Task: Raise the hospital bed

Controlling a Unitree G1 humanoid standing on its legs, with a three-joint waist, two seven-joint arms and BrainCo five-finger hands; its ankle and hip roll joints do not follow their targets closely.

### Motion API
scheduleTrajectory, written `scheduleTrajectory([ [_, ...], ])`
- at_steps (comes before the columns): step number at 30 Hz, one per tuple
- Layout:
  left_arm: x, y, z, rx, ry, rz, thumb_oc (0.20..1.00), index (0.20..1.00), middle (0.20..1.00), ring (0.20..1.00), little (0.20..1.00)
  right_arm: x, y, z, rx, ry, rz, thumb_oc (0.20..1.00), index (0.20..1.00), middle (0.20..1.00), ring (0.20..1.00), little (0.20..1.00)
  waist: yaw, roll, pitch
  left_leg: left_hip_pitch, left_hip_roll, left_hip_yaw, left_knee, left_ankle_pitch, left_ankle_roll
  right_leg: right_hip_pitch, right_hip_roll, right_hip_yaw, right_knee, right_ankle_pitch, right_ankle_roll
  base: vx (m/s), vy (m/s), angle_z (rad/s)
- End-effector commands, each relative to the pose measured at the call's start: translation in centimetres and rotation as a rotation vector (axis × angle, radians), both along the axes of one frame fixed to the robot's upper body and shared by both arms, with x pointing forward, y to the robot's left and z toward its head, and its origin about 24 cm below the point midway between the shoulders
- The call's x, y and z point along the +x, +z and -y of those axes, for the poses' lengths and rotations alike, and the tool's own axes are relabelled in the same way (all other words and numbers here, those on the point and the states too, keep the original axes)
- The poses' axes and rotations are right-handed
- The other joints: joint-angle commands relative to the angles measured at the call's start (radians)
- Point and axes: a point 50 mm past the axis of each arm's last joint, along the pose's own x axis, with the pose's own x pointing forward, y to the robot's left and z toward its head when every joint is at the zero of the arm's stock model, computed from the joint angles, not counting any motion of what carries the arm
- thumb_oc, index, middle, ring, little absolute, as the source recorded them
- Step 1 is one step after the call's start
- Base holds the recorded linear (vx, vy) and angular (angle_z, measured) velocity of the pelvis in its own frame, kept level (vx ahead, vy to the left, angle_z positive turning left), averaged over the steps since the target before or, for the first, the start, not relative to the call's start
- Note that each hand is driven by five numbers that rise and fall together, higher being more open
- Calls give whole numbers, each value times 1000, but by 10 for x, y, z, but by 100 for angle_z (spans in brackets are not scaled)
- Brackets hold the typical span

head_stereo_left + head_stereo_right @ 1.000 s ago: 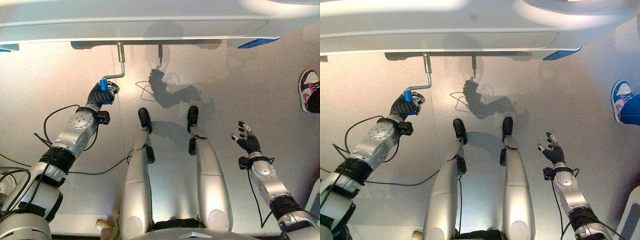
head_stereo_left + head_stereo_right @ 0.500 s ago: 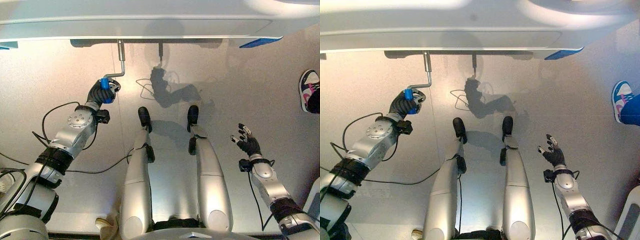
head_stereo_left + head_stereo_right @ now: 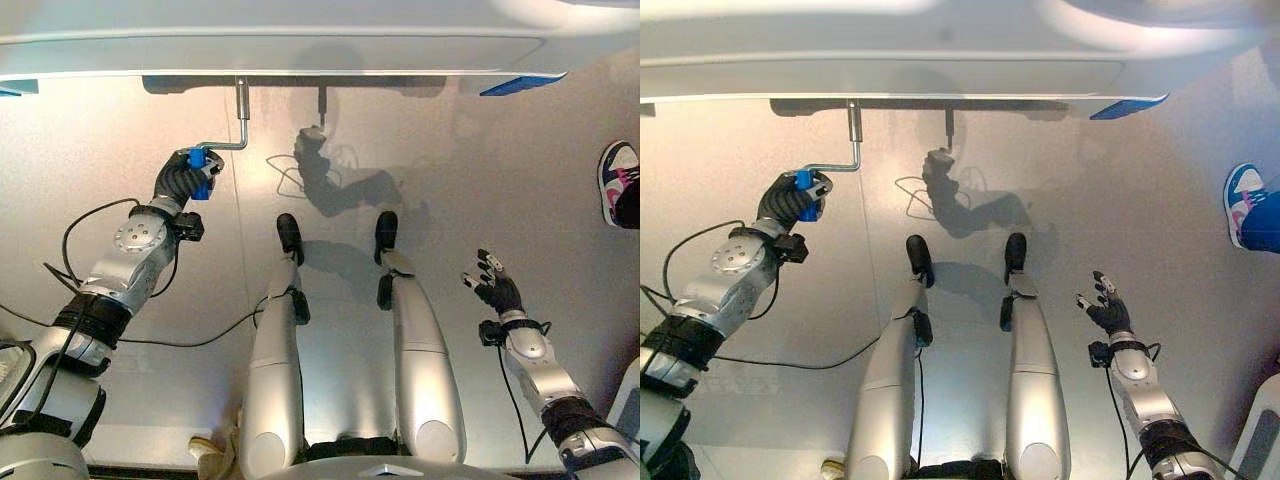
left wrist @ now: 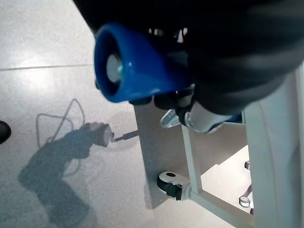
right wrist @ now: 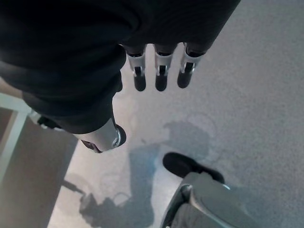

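Observation:
The white foot end of the hospital bed (image 3: 300, 45) spans the top of the eye views. A bent metal crank (image 3: 236, 125) hangs from its lower edge and ends in a blue handle (image 3: 197, 159). My left hand (image 3: 180, 180) is shut on that blue handle (image 4: 137, 71), with the crank arm pointing to the left. The crank's shadow lies on the floor further right. My right hand (image 3: 496, 288) hovers open over the floor at the right, away from the bed, its fingers (image 5: 160, 71) straight.
A person's shoe (image 3: 618, 180) stands on the floor at the right edge. Blue corner pieces (image 3: 520, 84) mark the bed's ends. A bed caster (image 4: 172, 184) and frame leg show past my left hand. A white object (image 3: 1265, 420) sits at the lower right.
My left hand has swung the blue handle up and to the left, turning the crank arm from low to nearly level. The right hand has barely moved.

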Motion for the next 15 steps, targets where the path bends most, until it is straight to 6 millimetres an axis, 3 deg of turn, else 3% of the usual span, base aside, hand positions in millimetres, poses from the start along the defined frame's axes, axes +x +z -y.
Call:
scheduleTrajectory([
  [1, -10, 35, -46, 35, 164, 140, 200, 200, 200, 200, 200, -19, 0, 22, -63, -35, -12, 1000, 1000, 1000, 1000, 1000, 14, 16, -19, -7, -2, -15, 155, -144, -8, 57, -73, 10, -74, 72, 136, 9, 77, 0],
  [5, -11, 32, -62, 63, 233, 114, 200, 200, 200, 200, 200, -19, 1, 23, -65, -34, -10, 1000, 1000, 1000, 1000, 1000, 9, 12, -19, -20, -6, -7, 175, -158, -3, 53, -80, 19, -79, 81, 143, 13, 73, -1],
  [15, -7, 31, -77, 177, 312, 61, 200, 200, 200, 200, 200, -18, 3, 21, -61, -19, -3, 1000, 1000, 1000, 1000, 1000, -11, -10, -19, -60, -10, 17, 226, -194, 7, 42, -89, 41, -115, 113, 162, 17, 79, -3],
])
